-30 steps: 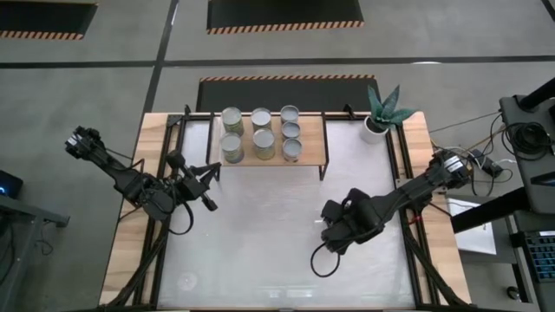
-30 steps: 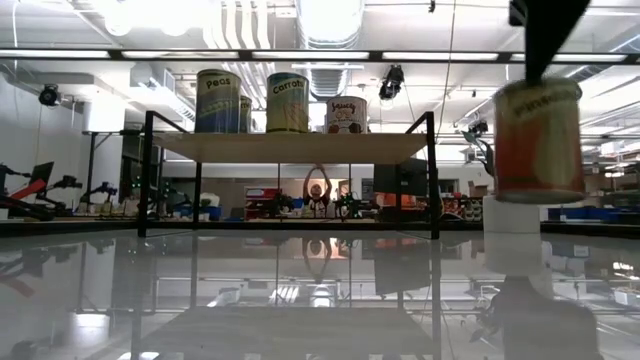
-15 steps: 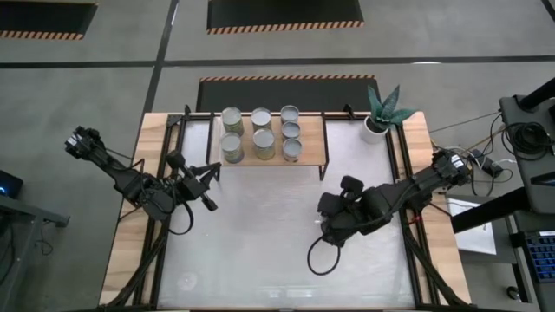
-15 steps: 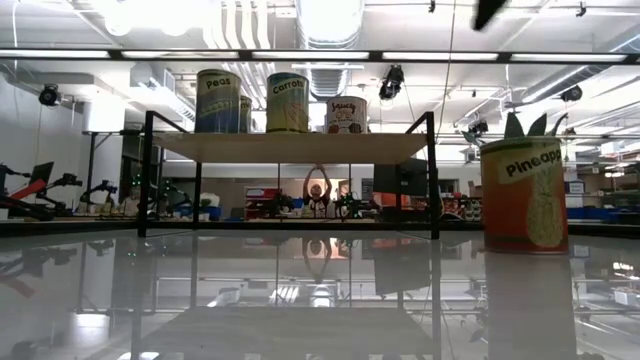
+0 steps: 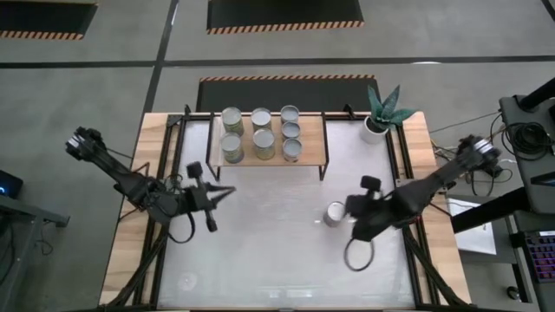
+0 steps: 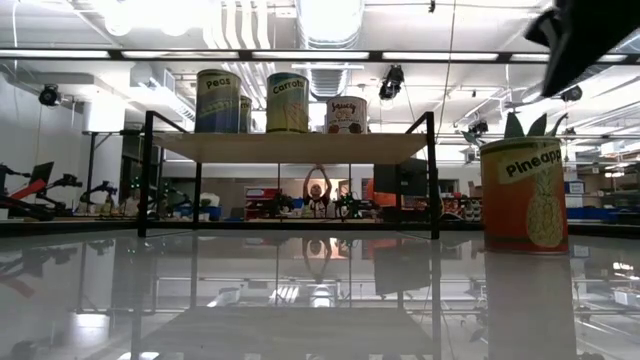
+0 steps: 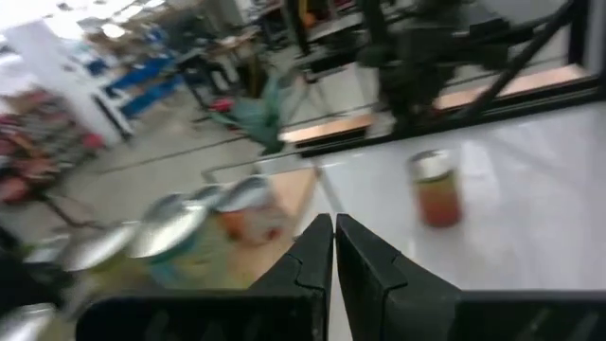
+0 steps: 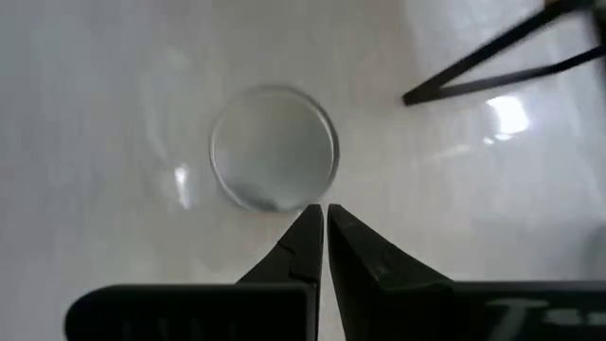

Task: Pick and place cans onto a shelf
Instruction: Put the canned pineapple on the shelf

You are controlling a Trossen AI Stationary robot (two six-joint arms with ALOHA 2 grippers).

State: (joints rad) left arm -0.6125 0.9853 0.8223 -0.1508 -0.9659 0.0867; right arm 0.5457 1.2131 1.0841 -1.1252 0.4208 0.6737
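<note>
A lone can (image 5: 335, 213) stands upright on the white table (image 5: 260, 251), clear of the shelf (image 5: 312, 156) where seven other cans (image 5: 261, 133) already sit in three columns on the wooden board. We read this can as the one the task turns on. Our right gripper (image 5: 361, 224) hangs just beside it on the side away from the shelf, fingers pressed together and holding nothing; in its wrist view the round lid (image 8: 274, 147) lies directly ahead of the fingertips. Our left gripper (image 5: 222, 192), likewise closed and empty, sits well apart across the table, pointing toward the can. The right arm is plainly the nearer. The can's long axis runs vertical, so in our judgement a grasp calls for the fingers to spread first.
</note>
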